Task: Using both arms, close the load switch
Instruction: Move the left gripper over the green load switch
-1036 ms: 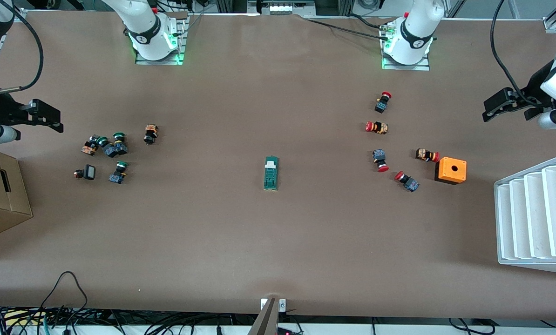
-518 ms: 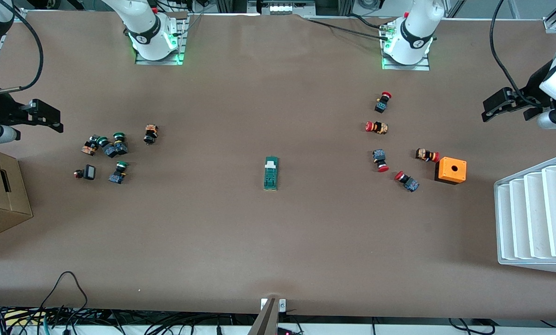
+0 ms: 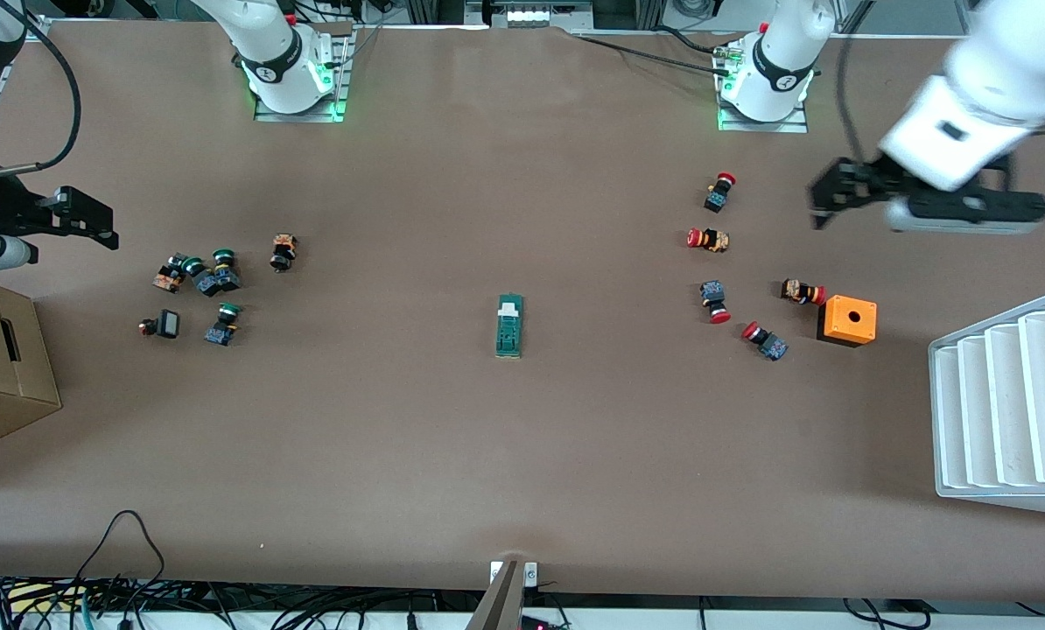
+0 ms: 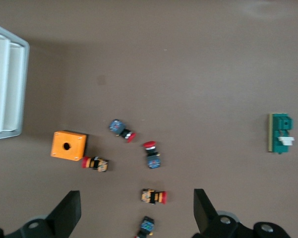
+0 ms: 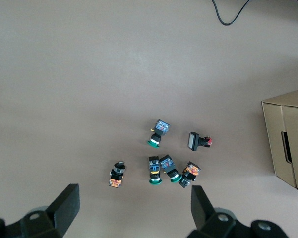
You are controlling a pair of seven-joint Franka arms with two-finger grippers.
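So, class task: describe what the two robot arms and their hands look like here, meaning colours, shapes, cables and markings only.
Both arms are glossy white with rounded shells and black joint bands bearing a small white mark. Their bases sit on metal plates lit green. The left hand is black and angular, with two flat fingers. The right hand is the same black two-finger type. Black cables loop along each arm.
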